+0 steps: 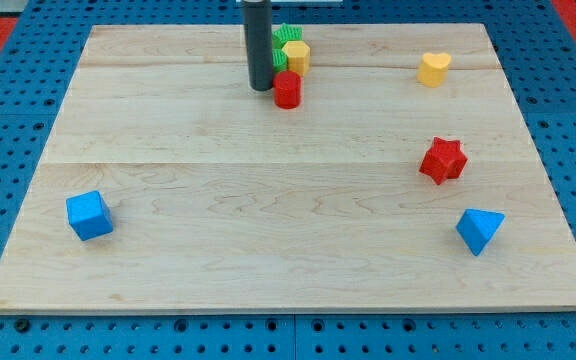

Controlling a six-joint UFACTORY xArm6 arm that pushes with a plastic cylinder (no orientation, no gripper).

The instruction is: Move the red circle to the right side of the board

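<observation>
The red circle (pixel 287 89) is sitting near the top middle of the bench (pixel 268 230), just below a yellow hexagon (pixel 297 56) and a green block (pixel 284 38). My tip (pixel 261 88) is resting just beside its left flank, seemingly touching or nearly so. There is no hand here, only the rod, so nothing is being grasped. The piece is looking small, rigid and light, likely sliding easily on smooth wood; being round, it may be rolling off the tip unless pushed through its centre, rightward toward the yellow heart (pixel 433 69).
</observation>
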